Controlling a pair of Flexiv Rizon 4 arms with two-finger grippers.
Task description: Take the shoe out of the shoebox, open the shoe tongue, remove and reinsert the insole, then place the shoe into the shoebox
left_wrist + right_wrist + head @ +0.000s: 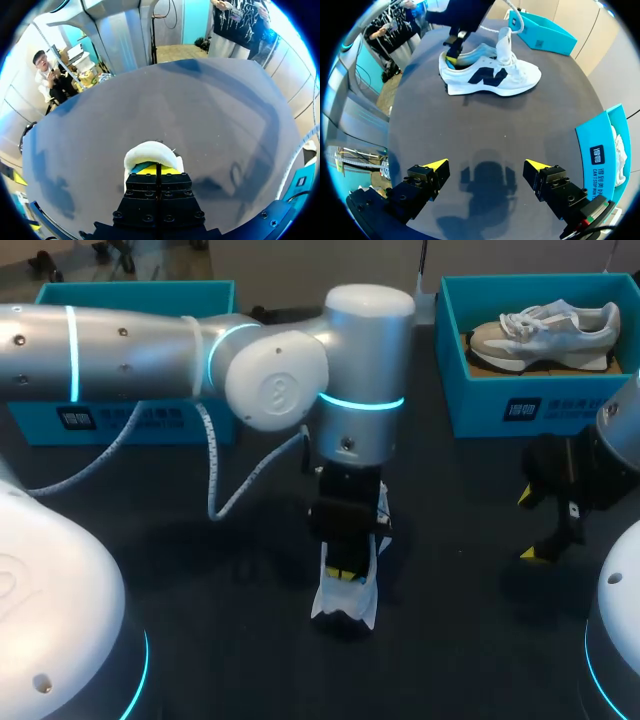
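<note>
A white shoe (345, 602) with a dark side logo (490, 77) lies on the dark table, its tongue (504, 42) standing up. My left arm comes in from the left to the table's middle and points down into the shoe's heel opening. My left gripper (347, 573) is shut there, its yellow tips (157, 170) together just inside the white heel rim (150, 150), pinching a teal edge of the insole (142, 166). My right gripper (528, 525) hangs open and empty at the right, well short of the shoe (485, 167).
A teal shoebox (520, 405) at the back right holds a second white shoe (545, 332). Another teal box (140, 420) sits at the back left, behind my left arm. A white cable (215, 470) loops down from that arm.
</note>
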